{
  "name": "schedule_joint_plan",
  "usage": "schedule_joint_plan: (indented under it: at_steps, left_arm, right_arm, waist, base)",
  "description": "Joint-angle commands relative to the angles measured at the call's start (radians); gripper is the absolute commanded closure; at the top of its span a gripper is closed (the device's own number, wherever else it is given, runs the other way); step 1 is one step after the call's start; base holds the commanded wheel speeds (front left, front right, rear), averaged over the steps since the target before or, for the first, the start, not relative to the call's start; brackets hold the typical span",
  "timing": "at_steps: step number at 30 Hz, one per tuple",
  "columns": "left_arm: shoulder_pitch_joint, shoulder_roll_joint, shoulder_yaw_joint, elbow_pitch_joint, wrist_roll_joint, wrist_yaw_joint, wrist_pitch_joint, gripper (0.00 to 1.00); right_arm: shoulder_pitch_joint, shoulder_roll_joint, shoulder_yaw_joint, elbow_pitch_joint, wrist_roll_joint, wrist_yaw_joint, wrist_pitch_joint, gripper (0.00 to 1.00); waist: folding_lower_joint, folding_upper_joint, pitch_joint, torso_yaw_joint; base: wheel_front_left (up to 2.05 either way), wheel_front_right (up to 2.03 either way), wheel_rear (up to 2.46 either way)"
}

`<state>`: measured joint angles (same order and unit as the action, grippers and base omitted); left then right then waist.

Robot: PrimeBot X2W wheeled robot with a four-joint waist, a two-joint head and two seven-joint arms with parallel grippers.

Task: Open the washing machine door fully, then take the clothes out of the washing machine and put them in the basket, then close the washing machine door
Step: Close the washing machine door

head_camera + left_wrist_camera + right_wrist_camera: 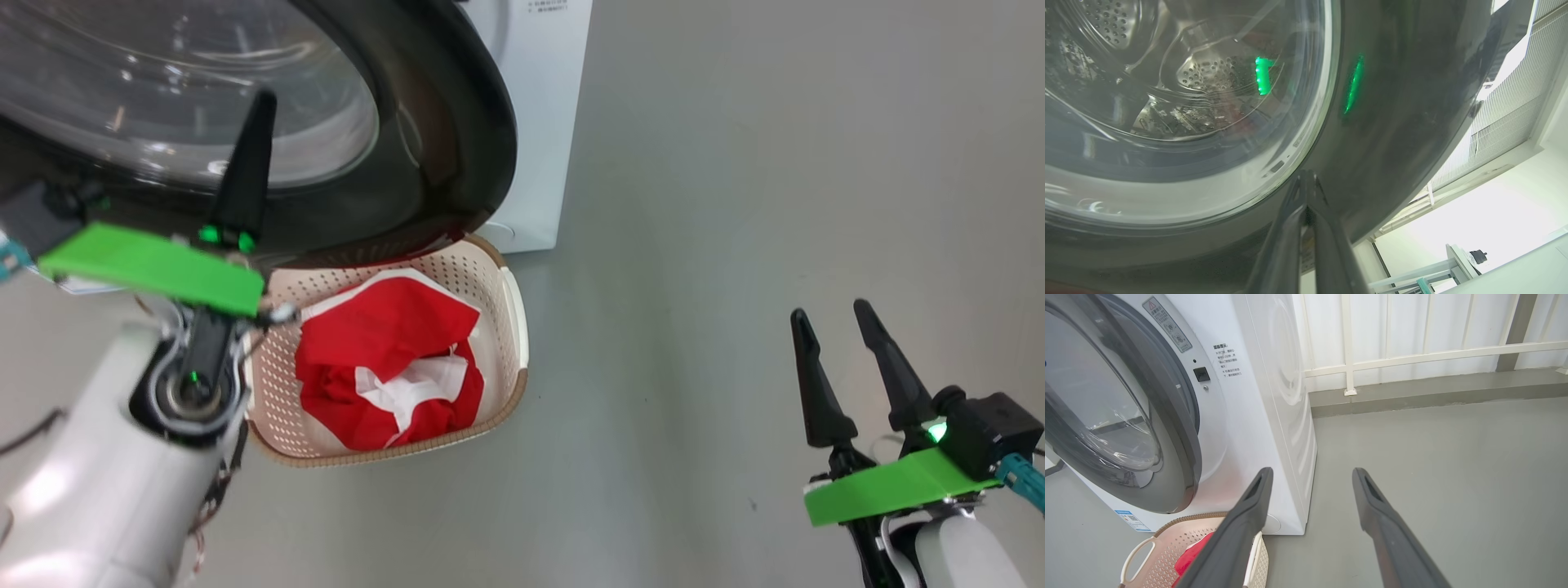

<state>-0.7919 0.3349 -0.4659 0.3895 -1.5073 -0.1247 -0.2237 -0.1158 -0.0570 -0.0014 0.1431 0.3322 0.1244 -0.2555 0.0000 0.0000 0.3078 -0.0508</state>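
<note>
The washing machine door (441, 122), black-rimmed with a bulging glass window, stands ajar in front of the white washing machine (543, 122). My left gripper (261, 102) is shut, with nothing held, and its tips (1306, 177) rest at the door's glossy black rim (1392, 122) beside the glass. Through the glass the steel drum (1208, 73) shows. Below the door sits the basket (514, 327) with the red and white clothes (384, 343) inside. My right gripper (829, 310) hangs open over bare floor to the right, well apart from the basket (1163, 547), the clothes (1188, 555) and the door (1171, 465).
Grey floor (735, 245) stretches to the right of the machine (1274, 416). A white railing (1412, 355) and a low grey kerb run along the far wall. The basket stands close against the machine's front, under the door's lower edge.
</note>
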Motion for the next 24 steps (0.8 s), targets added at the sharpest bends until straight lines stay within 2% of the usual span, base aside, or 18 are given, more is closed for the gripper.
schedule_joint_plan:
  at_steps: [1,12,21,24]
  left_arm:
    - [0.026,0.047,0.031,-0.032,-0.003,-0.006,-0.013,1.0]
    - [0.261,0.061,0.069,-0.057,0.035,-0.006,-0.037,1.0]
    - [0.438,0.017,0.199,-0.052,0.154,-0.006,-0.038,1.0]
    - [0.482,0.012,0.225,-0.055,0.196,-0.006,-0.038,0.85]
  right_arm:
    - [0.021,-0.009,0.015,-0.019,-0.004,0.006,-0.006,0.0]
    - [0.077,-0.017,0.002,-0.015,-0.006,0.006,-0.006,0.0]
    - [0.126,-0.026,-0.014,-0.016,-0.008,0.006,-0.006,0.0]
    - [0.139,-0.031,-0.017,-0.015,-0.008,0.006,-0.006,0.0]
  waist:
    - [0.0,0.0,-0.028,0.014]
    - [0.0,0.0,-0.103,0.05]
    - [0.0,0.0,-0.152,0.075]
    - [0.0,0.0,-0.166,0.077]
  base:
    - [0.0,0.0,0.0]
    - [0.0,0.0,0.0]
    - [0.0,0.0,0.0]
    - [0.0,0.0,0.0]
